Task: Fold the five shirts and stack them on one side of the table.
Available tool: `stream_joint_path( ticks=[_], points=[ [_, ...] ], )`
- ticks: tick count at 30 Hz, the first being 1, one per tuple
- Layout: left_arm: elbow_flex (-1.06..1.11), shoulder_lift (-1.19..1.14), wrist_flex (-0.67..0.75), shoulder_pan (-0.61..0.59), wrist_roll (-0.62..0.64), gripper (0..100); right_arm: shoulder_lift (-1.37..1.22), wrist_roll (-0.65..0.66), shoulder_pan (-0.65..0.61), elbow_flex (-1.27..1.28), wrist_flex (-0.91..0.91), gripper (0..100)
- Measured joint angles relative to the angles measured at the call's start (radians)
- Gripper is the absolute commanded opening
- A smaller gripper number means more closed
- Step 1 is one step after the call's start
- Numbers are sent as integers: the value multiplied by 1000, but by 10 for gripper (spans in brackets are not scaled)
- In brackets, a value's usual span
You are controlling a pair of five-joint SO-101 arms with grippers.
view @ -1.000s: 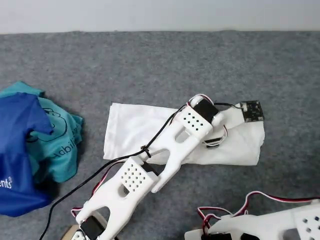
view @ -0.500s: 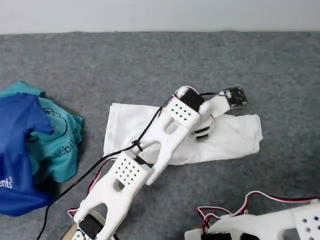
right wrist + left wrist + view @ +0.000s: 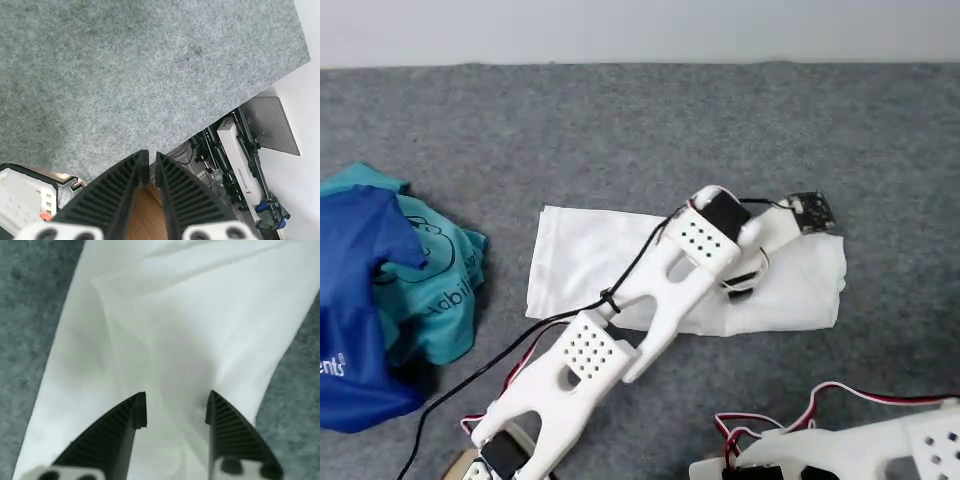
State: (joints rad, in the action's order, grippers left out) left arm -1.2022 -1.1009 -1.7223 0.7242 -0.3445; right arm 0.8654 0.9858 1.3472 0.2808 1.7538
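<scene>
The left arm [image 3: 650, 300] has swung back toward the right since half a second ago, and the right edge of the white shirt [image 3: 575, 265] has spread back out along with it.

At the left edge of the grey bench [image 3: 620, 130] a blue shirt [image 3: 360, 300] lies crumpled on top of a teal shirt [image 3: 445, 270], neither of them folded. Near the middle the white shirt lies flat as a long, partly folded band, well apart from that pile.

We judge this cloth to be light, limp and thin. It will drape and bunch rather than hold a shape, and the felt-like bench surface will probably drag on it. The best hold looks like a pinch at a corner or along a free edge, pressing down so the tips catch the layers we mean to lift.

The left end effector [image 3: 175, 410] hangs over the right part of the white shirt with its fingers spread. It holds nothing, and we cannot tell whether the tips touch the cloth. At the right, the right end effector [image 3: 149, 157] sits near the bench edge. Its fingers are drawn almost together with nothing between them.
</scene>
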Motion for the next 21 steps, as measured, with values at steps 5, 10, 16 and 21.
stream_joint_path(
  ticks=[5,10,16,21],
  points=[
    [-31,12,-8,-14,0,203,0,0,0,0,0,38],
    [-32,129,-11,-40,0,203,0,0,0,0,0,38],
    [126,261,-11,-40,0,203,0,0,0,0,0,38],
    [327,273,-11,-41,0,203,0,0,0,0,0,39]
  ],
)
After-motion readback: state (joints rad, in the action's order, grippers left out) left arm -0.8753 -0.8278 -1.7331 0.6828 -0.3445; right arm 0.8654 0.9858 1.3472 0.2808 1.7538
